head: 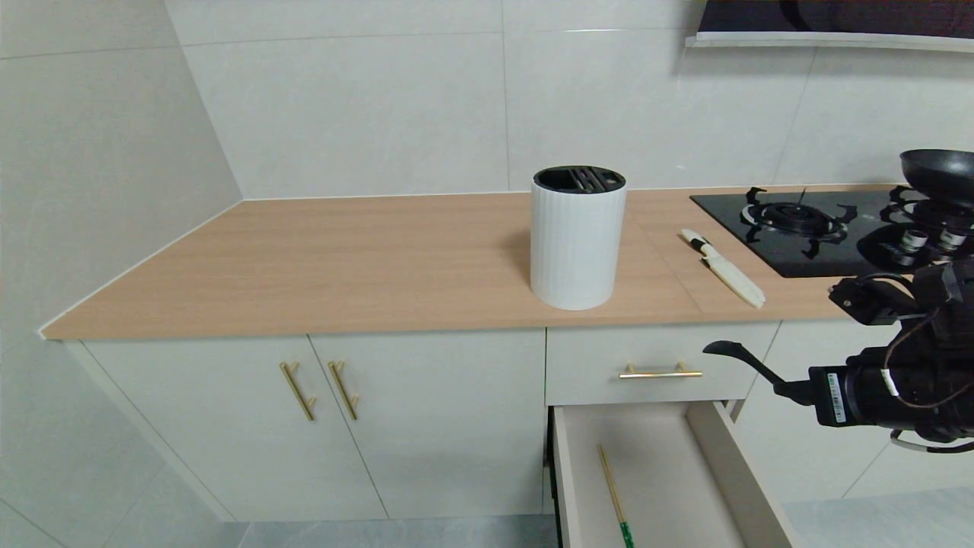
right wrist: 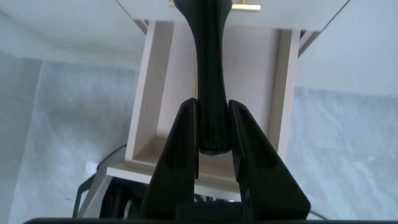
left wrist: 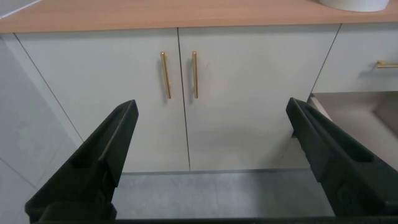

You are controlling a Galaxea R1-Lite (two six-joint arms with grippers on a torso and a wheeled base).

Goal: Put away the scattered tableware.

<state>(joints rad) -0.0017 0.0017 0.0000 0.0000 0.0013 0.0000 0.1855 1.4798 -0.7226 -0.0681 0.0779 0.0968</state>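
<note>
Right hand [right wrist: 212,117]: fingers closed tight on one end of a black utensil [right wrist: 208,50]. The utensil sticks out level above the open drawer [head: 711,449], near its right wall and clear of it. The drawer interior is mostly bare. A pair of chopsticks [head: 612,491] lies lengthwise near its left wall.

Left hand [left wrist: 211,111]: fingers spread wide, gripping nothing, low in front of the cabinet doors [left wrist: 249,93].

Surface [head: 342,259]: a white holder [head: 577,240] stands upright near the front edge. A knife [head: 723,268] lies flat between the holder and the hob [head: 799,221]. The left stretch is open room.
</note>
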